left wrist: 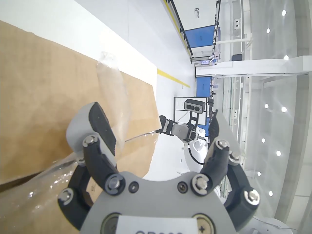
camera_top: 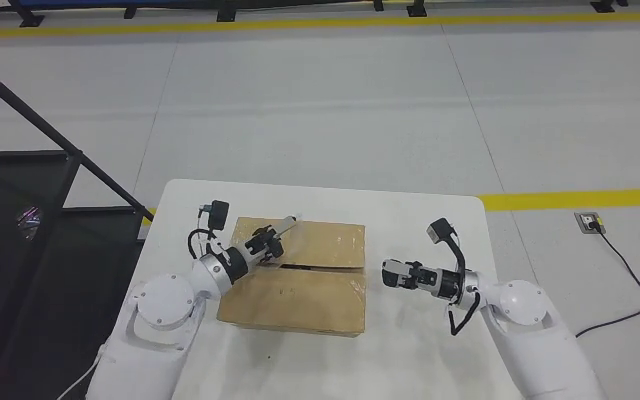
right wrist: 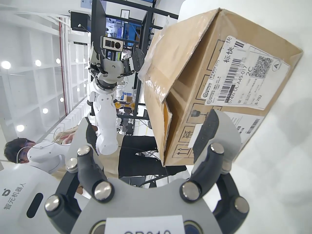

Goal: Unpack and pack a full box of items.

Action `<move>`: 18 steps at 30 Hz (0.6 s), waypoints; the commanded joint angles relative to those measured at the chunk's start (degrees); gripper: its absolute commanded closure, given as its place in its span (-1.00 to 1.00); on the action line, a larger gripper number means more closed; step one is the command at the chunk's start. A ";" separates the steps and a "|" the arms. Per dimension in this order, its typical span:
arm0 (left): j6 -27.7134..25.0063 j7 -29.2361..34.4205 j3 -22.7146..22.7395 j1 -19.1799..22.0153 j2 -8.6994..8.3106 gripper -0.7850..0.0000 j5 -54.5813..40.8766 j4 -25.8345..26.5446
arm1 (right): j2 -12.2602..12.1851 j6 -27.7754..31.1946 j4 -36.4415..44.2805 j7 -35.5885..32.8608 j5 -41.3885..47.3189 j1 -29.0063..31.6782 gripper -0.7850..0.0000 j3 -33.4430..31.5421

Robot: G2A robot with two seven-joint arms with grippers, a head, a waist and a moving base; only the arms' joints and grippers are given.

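A brown cardboard box [camera_top: 300, 275] lies in the middle of the white table [camera_top: 400, 350], its top flaps closed along a dark seam. A strip of clear tape [left wrist: 112, 91] stands peeled up from the box top [left wrist: 48, 86]. My left gripper [camera_top: 265, 243] hovers over the far left part of the top, open [left wrist: 158, 127], with one finger pad [left wrist: 102, 125] against the tape. My right gripper [camera_top: 392, 272] is open [right wrist: 146, 135] just off the box's right end [right wrist: 195, 74], which carries a white shipping label [right wrist: 243, 74]. The flap edge there gapes slightly.
A black metal frame [camera_top: 40, 230] stands off the table's left side. Bare table lies in front of the box and to its right, around the right arm. The table's far edge runs close behind the box.
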State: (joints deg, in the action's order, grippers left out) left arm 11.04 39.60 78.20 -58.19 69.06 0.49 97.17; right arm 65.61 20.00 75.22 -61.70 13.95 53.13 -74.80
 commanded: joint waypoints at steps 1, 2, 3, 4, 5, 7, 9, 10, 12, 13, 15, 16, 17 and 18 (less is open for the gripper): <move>-0.01 -0.04 -0.49 0.31 0.00 -1.00 0.18 -0.56 | -0.09 -0.07 -0.13 -0.07 0.18 -0.01 -1.00 -0.04; -0.07 -0.24 -0.77 0.46 0.02 -1.00 0.21 -0.78 | -0.12 -0.05 -0.15 -0.02 0.31 0.01 -1.00 -0.05; -0.06 -0.39 -1.08 0.61 0.04 -1.00 0.24 -0.99 | -0.15 -0.04 -0.14 0.04 0.43 0.04 -1.00 -0.04; -0.09 -0.58 -1.42 0.76 0.07 -1.00 0.32 -1.15 | -0.18 -0.02 -0.14 0.08 0.49 0.06 -1.00 -0.01; -0.18 -0.70 -1.80 0.92 0.09 -1.00 0.53 -1.30 | -0.22 -0.01 -0.13 0.11 0.52 0.06 -1.00 0.02; -0.27 -0.76 -2.47 1.24 0.16 -1.00 0.35 -1.51 | -0.27 -0.01 -0.12 0.25 0.67 0.06 -1.00 0.10; -0.60 -0.98 -3.07 1.49 0.24 -1.00 0.05 -1.47 | -0.32 -0.08 -0.09 0.36 0.52 0.01 -1.00 0.23; -0.80 -1.15 -3.28 1.59 0.29 -1.00 -0.39 -1.38 | -0.34 -0.17 -0.09 0.41 0.55 0.01 -1.00 0.34; -0.96 -1.48 -3.77 1.77 0.36 -1.00 -0.62 -1.12 | -0.38 -0.24 -0.07 0.48 0.49 -0.06 -1.00 0.54; -0.94 -1.77 -4.07 1.86 0.40 -1.00 -0.64 -1.00 | -0.39 -0.30 -0.11 0.53 0.52 -0.09 -1.00 0.66; -0.84 -2.21 -4.86 2.14 0.51 -1.00 -0.65 -0.90 | -0.43 -0.34 -0.16 0.56 0.49 -0.20 -1.00 0.84; -0.73 -2.52 -5.30 2.32 0.58 -1.00 -0.62 -0.95 | -0.45 -0.32 -0.19 0.60 0.51 -0.24 -1.00 0.90; -0.76 -2.74 -5.85 2.54 0.65 -1.00 -0.48 -0.97 | -0.47 -0.31 -0.21 0.63 0.54 -0.26 -1.00 0.96; -0.77 -2.91 -6.44 2.77 0.72 -1.00 -0.16 -1.04 | -0.49 -0.30 -0.25 0.69 0.54 -0.27 -1.00 1.01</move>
State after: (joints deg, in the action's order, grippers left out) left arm 10.28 36.89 72.41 -55.65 69.71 0.01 96.22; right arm 65.14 19.67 75.00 -61.06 14.48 52.87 -73.83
